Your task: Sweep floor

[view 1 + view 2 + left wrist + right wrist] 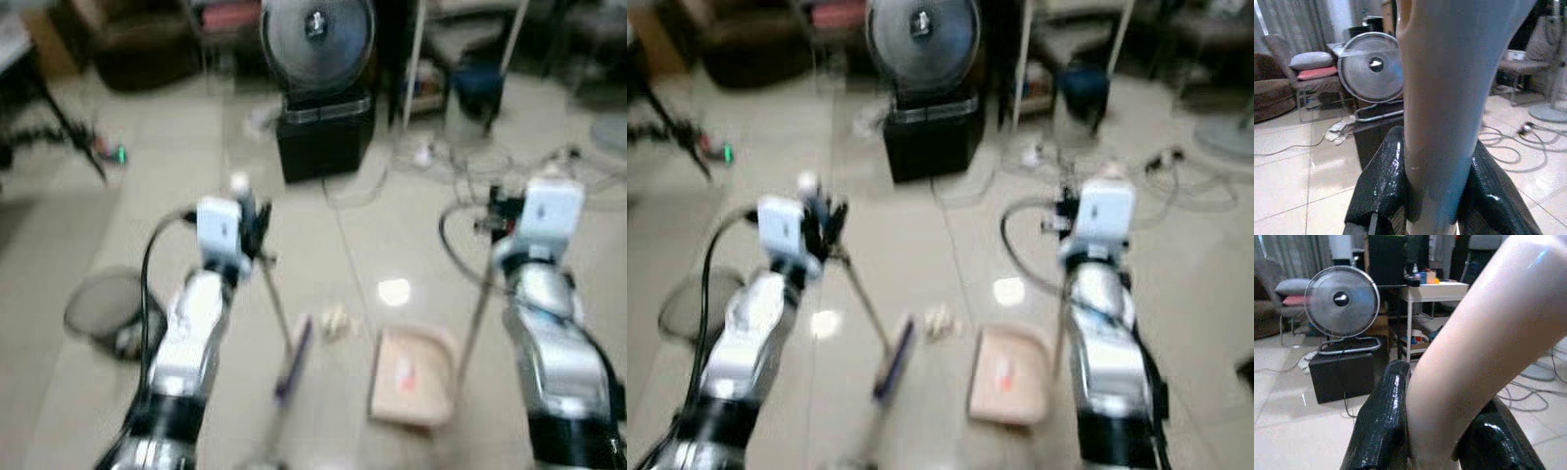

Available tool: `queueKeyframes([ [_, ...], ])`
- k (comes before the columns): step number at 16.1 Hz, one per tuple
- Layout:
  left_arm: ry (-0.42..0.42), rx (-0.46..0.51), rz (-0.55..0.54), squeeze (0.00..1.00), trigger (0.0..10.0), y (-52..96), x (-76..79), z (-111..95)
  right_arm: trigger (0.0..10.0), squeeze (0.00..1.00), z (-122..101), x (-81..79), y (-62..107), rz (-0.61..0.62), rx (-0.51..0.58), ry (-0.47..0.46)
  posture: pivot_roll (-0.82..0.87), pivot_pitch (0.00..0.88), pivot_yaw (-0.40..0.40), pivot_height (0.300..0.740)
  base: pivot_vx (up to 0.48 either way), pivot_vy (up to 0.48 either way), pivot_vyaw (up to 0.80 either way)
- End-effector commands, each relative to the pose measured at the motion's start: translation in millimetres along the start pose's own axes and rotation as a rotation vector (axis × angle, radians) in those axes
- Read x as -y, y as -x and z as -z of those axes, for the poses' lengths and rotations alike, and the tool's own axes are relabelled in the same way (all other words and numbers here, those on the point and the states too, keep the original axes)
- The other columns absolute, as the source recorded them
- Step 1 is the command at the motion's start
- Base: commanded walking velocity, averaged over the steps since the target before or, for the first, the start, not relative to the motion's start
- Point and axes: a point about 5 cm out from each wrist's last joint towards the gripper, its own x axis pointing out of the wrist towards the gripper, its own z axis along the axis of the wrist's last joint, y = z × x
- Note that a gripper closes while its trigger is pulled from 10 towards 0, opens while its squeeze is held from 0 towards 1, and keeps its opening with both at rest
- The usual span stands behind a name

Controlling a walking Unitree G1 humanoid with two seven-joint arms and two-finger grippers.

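Pink dustpan [413,377] sits on the tile; crumpled litter [336,322] lies just beside its mouth. Left gripper [1432,196] clamps the broom handle [274,299], right gripper [1440,435] the dustpan's handle. Sweeping underway; next, I judge, brush litter into the dustpan.

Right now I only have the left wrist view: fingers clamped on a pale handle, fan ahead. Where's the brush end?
Observer: The broom has its purple head on the floor between the arms, below the left gripper.
Operator: Any dirt near it?
Observer: A small pale scrap lies just right of the head.
Operator: Dustpan?
Observer: The dustpan sits right of the scrap, its long handle held by the right gripper.
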Motion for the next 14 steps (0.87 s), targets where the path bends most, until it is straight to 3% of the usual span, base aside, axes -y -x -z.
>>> queueKeyframes([
  [1, -0.039, 0.025, -0.056, 0.0, 10.0, 4.0, -14.5, -6, 10.0, 0.0, -9, -14.6, -3.8, -0.062, 0.044, -0.037, -0.02, 0.081, 0.024, 0.74, 0.405, 0.0, 0.0],
  [5, -0.062, 0.05, -0.096, 0.0, 10.0, 7.6, -20.0, -11, 10.0, 0.0, -9, -17.7, -9.2, -0.083, 0.053, -0.049, 0.01, 0.082, -0.028, 0.74, 0.411, 0.0, 0.0],
  [14, -0.061, 0.033, -0.067, 0.0, 10.0, 0.6, -12.3, -8, 10.0, 0.0, -8, -7.0, -4.5, -0.018, 0.082, -0.05, -0.02, 0.099, 0.029, 0.74, 0.43, 0.0, 0.0],
])
